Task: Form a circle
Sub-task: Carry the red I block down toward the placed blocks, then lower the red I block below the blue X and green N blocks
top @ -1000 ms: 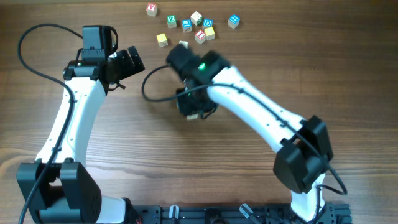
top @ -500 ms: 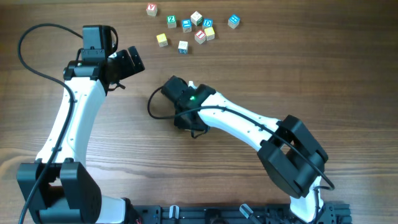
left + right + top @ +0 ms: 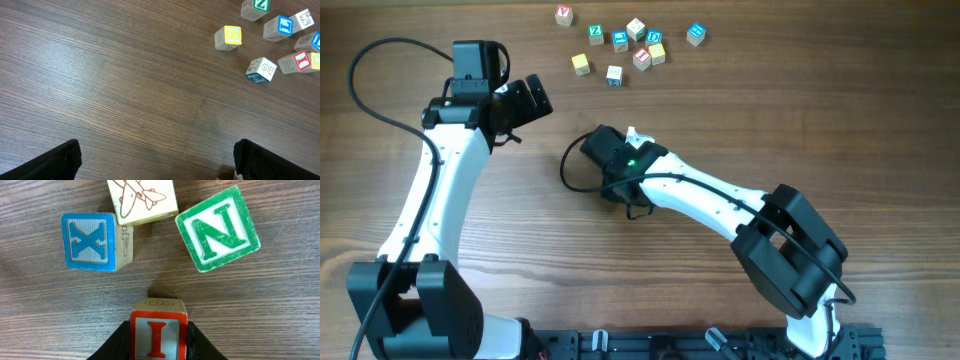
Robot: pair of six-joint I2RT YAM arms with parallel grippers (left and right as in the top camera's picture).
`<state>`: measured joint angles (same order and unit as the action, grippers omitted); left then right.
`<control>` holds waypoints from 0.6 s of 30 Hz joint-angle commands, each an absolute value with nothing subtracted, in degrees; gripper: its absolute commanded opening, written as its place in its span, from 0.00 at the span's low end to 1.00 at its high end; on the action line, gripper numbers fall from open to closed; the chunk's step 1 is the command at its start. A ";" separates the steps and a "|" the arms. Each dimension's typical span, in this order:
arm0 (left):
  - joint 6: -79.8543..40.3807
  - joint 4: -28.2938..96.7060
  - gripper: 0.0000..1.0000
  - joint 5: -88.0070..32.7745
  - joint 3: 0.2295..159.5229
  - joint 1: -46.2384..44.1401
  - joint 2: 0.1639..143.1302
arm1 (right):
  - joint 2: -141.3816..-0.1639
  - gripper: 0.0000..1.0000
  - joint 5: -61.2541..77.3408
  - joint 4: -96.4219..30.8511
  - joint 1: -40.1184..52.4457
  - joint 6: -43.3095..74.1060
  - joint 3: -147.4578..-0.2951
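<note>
Right gripper (image 3: 159,342): clamped on the red I cube (image 3: 158,332), with one dark finger (image 3: 116,344) pressed to each side of it.
Left gripper (image 3: 156,152): jaws spread wide with nothing between them, above bare wood of the table (image 3: 110,85).
Circle (image 3: 123,236): lies directly under the right wrist, and four of its cubes show in that view.
Count in the circle: one blue X cube (image 3: 87,241), one cream cube (image 3: 142,197) with an aeroplane drawing, one green N cube (image 3: 217,229) and the one red I cube.
Arrangement: the blue X cube and the cream cube meet at a corner. The green N cube sits turned at an angle just beside the cream one. The red I cube stands apart from all three, across a patch of bare wood.
Circle from overhead: hidden by the right arm. A pale scrap at the wrist's far edge may be one of its cubes, but it is too small to tell.
Loose cubes (image 3: 614,75): ten, scattered near the far edge of the table, well apart from the right gripper (image 3: 620,172).
Loose cubes in the left wrist view: eight at the upper right, several cut off by the frame.
Arms: two, with the left gripper (image 3: 525,100) well apart from the right one.
</note>
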<state>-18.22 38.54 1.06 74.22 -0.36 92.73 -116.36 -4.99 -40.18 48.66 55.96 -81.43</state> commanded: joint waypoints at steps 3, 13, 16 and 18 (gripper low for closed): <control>-18.68 38.35 1.00 1.58 74.22 -0.14 92.90 | -116.90 0.09 -7.11 -38.30 49.01 57.04 -81.08; -18.70 38.37 1.00 1.58 74.22 -0.14 92.90 | -116.90 0.13 -10.09 -39.66 50.30 57.23 -80.97; -18.70 38.37 1.00 1.58 74.22 -0.14 92.90 | -116.90 0.14 -10.07 -39.68 50.30 57.23 -80.88; -18.70 38.37 1.00 1.58 74.22 -0.14 92.90 | -116.90 0.17 -10.07 -39.64 50.30 57.23 -80.88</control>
